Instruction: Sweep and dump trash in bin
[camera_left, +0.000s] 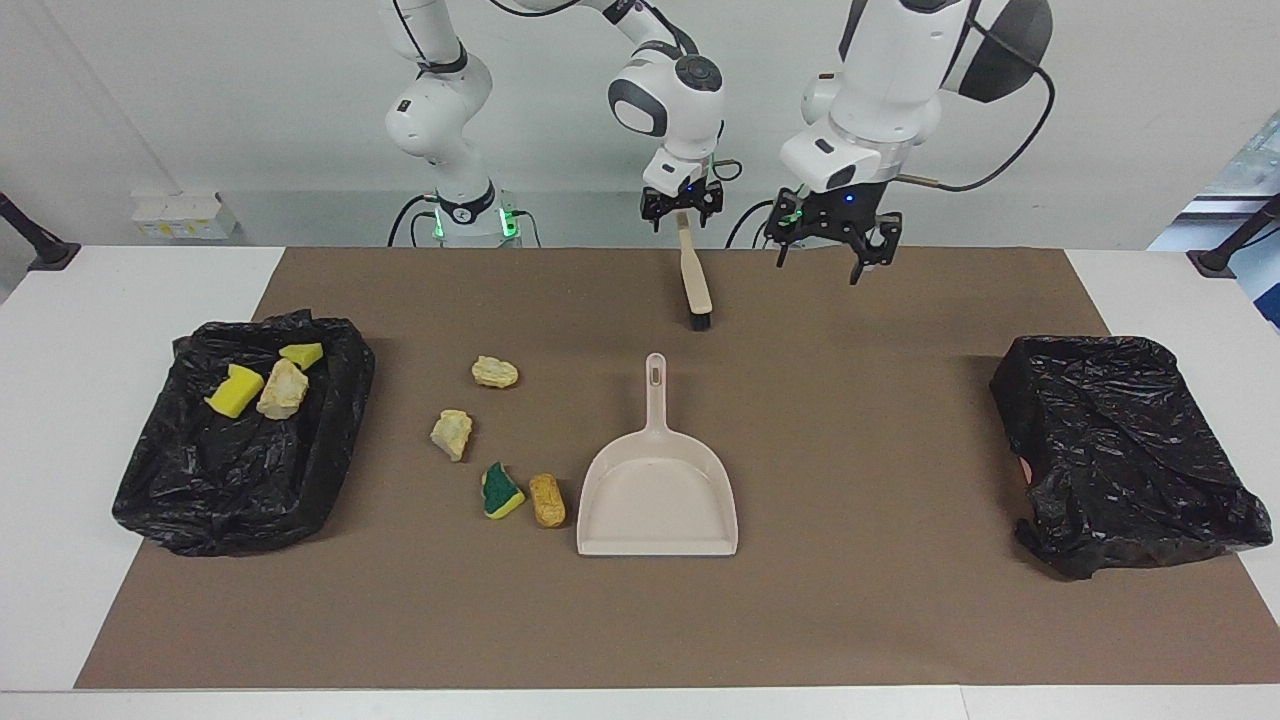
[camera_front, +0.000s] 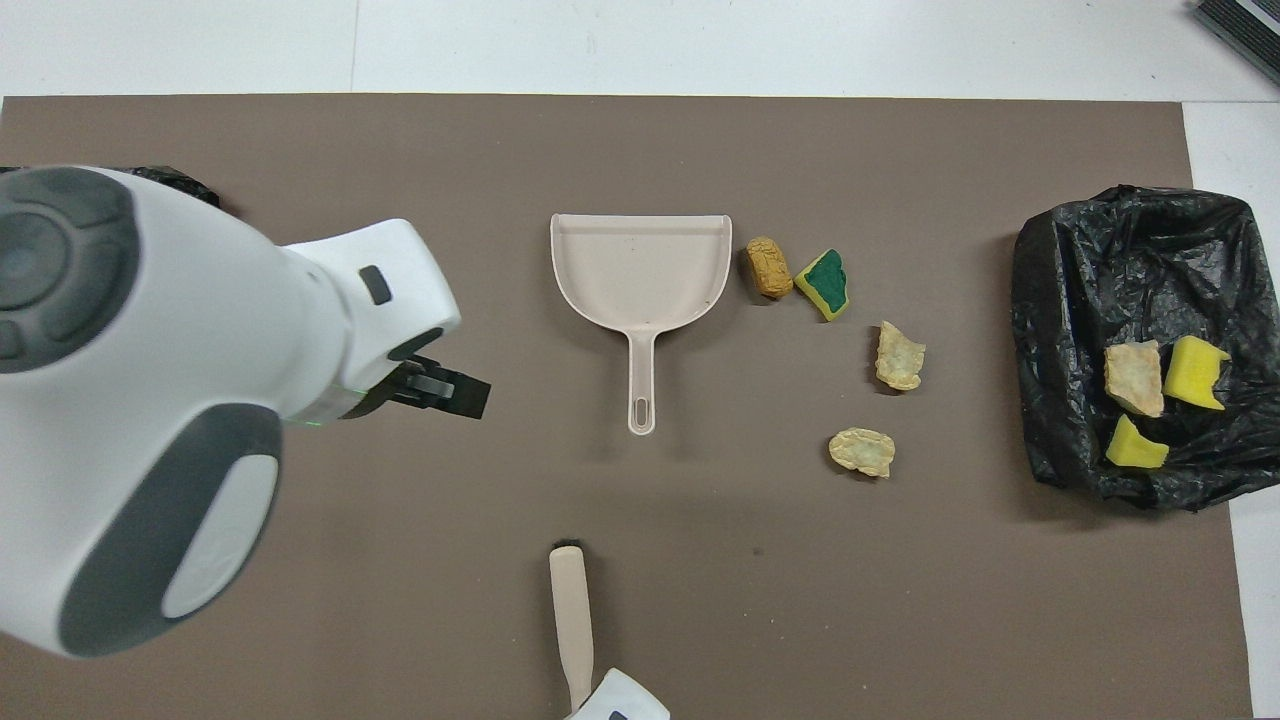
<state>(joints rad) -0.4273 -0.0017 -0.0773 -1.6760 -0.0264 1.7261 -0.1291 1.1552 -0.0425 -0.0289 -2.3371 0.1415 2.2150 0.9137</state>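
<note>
Partway through, by the look of it. Three scraps of trash already in the black-lined bin (camera_left: 240, 440) at the right arm's end of the surface: two yellow sponge bits (camera_left: 235, 392) and a cream lump (camera_left: 283, 388). Four scraps yet to clear, lying loose on the brown mat (camera_left: 640, 620) between that bin and the dustpan (camera_left: 657, 500): a cream lump (camera_left: 495, 372) nearest the robots, another cream lump (camera_left: 452, 434), then the green-and-yellow wedge (camera_left: 501, 491) and a tan lump (camera_left: 547, 499) just beside the dustpan's side wall. Dustpan empty, flat on the mat, handle toward the robots.

Right gripper (camera_left: 682, 207) over the mat's edge nearest the robots, at the top of the hand brush (camera_left: 694, 282), whose bristle end rests on the mat; jaws about the handle, though whether clamped or loose cannot be told. Left gripper (camera_left: 829, 246) raised over bare mat toward the left arm's end, jaws spread wide and holding nothing. A second black-bagged bin (camera_left: 1125, 450) at the left arm's end, nothing visible in it.

Remaining, as judged: sweeping the four loose scraps into the pan, then tipping them into the bin.
</note>
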